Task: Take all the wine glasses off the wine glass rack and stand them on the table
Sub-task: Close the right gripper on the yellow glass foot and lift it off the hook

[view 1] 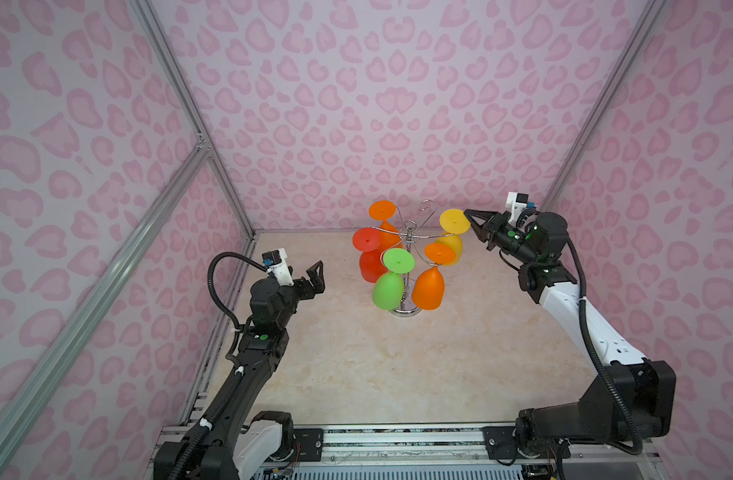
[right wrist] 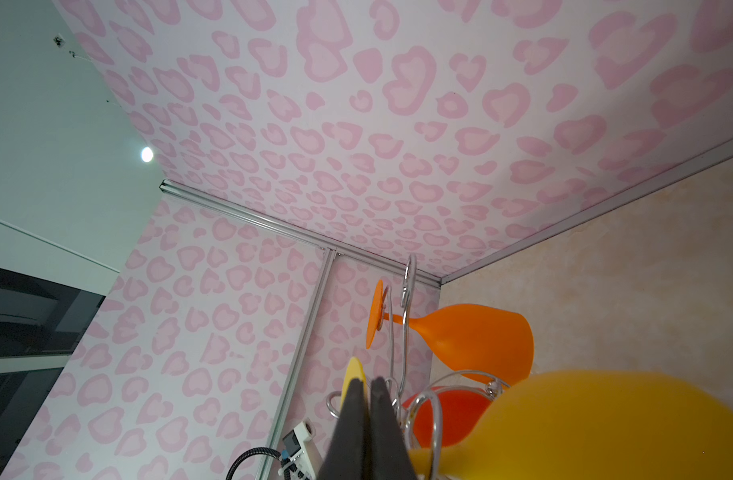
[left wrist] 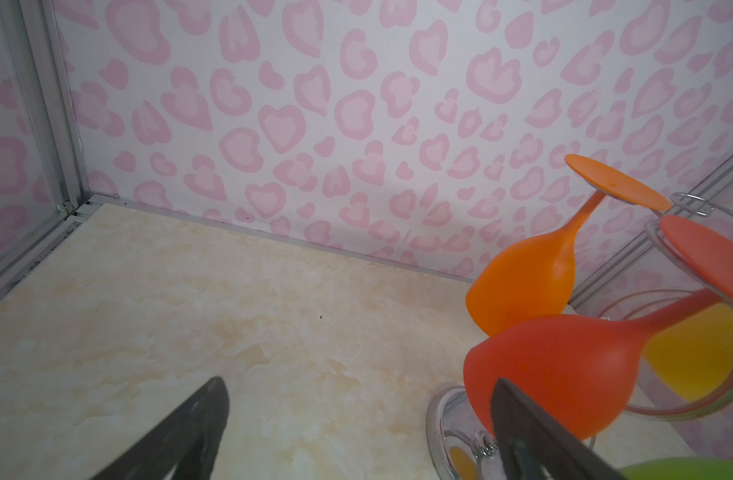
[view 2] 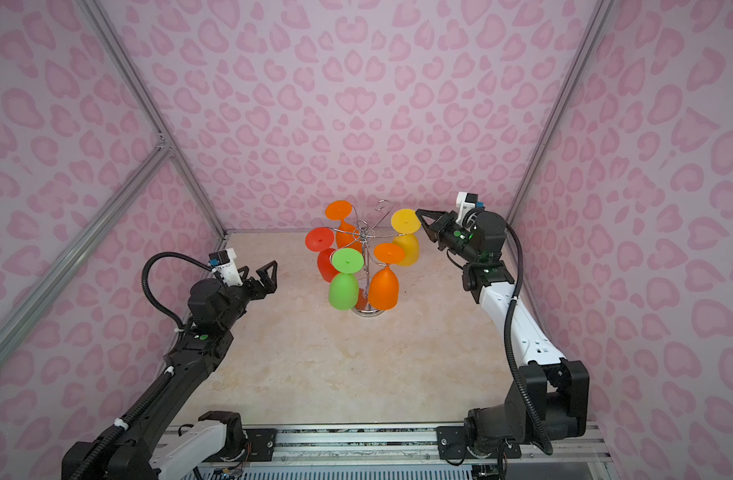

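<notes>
While poised at yellow glass (view 1: 455, 221) foot, right fingers (right wrist: 352, 424): together, clamping its rim.
Left fingers (left wrist: 198, 415): apart.
Next: nudge foot off rack (view 1: 405, 311) hook.

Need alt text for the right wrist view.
The right gripper, jaws shut, sits with its tips clamped on the foot of a yellow wine glass, whose blurred bowl fills the foreground. Behind hang an orange wine glass and a red wine glass on the chrome wine glass rack, against pink heart-print walls.

Yellow glass (right wrist: 606, 419) blurred, cut off; rack base (view 1: 403, 312) not visible.
</notes>
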Action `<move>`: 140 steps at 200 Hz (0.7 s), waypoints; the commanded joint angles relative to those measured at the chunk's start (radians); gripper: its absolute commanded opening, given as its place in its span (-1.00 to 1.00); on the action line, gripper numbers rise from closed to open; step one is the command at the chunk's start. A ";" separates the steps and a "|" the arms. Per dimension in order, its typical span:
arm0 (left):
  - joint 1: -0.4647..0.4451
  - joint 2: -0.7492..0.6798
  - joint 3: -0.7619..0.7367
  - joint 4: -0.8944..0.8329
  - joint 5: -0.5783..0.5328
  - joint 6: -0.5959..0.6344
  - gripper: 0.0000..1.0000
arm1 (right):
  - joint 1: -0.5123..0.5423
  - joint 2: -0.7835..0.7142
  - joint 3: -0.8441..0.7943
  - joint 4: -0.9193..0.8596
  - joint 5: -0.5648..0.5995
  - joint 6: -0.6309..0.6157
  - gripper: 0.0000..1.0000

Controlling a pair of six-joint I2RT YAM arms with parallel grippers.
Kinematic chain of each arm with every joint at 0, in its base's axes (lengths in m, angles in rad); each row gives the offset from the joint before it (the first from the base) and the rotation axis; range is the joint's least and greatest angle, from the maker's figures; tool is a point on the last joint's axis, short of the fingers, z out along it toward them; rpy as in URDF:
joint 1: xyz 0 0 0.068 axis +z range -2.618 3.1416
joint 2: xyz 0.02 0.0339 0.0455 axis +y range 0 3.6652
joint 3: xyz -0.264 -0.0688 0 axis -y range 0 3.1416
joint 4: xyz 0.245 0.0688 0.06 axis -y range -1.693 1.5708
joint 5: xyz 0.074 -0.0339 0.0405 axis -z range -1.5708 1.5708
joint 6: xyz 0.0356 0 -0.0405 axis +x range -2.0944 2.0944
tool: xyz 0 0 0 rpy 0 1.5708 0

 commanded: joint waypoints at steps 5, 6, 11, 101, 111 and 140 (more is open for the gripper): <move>0.000 0.005 0.009 0.012 0.000 0.004 1.00 | -0.001 -0.013 -0.013 0.006 -0.015 -0.007 -1.00; 0.000 0.005 0.009 0.013 0.000 0.004 1.00 | 0.000 -0.013 -0.013 0.005 -0.015 -0.007 -1.00; 0.000 0.006 0.010 0.013 0.001 0.004 1.00 | -0.002 -0.016 -0.017 0.004 -0.013 -0.009 -1.00; 0.000 0.003 -0.005 0.017 -0.001 -0.001 1.00 | 0.061 0.002 0.014 0.013 -0.028 0.000 -1.00; 0.000 0.003 -0.006 0.019 -0.002 -0.003 1.00 | 0.071 0.012 0.023 0.014 -0.026 0.000 -1.00; 0.000 -0.003 -0.006 0.017 -0.001 -0.005 0.99 | 0.084 0.038 0.038 0.023 -0.015 0.000 -1.00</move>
